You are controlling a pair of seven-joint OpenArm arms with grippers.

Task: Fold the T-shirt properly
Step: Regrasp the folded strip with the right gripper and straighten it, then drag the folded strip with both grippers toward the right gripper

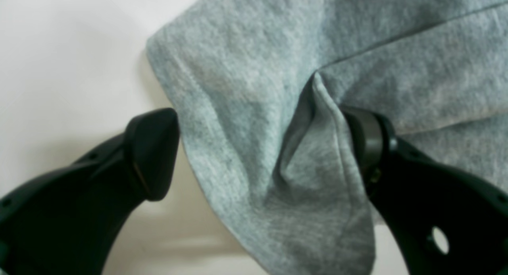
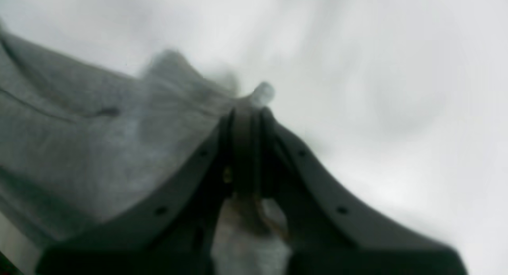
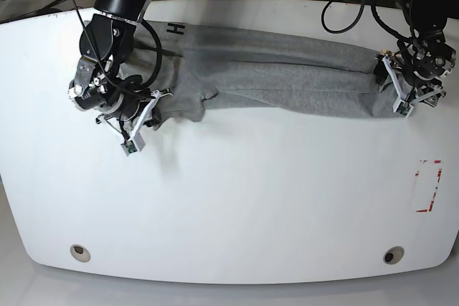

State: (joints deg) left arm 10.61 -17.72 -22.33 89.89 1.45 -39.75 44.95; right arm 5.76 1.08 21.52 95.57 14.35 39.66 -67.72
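Our right gripper has its jaws pressed together on a pinch of the shirt; a nub of grey cloth pokes out just past the tips, though the wrist view is blurred. Our left gripper stands wide apart, with a raised ridge of hem between its fingers, one finger over bare table and the other against the cloth, nothing clamped.

Outward from each, the shirt runs as one long band across the far side of the table, its long axis stretching from one gripper to the other. Each arm sits at its own end, so neither is nearer overall. We judge the next fold turns on the left gripper closing on that ridge, so both ends lift together.

No containers are in view.
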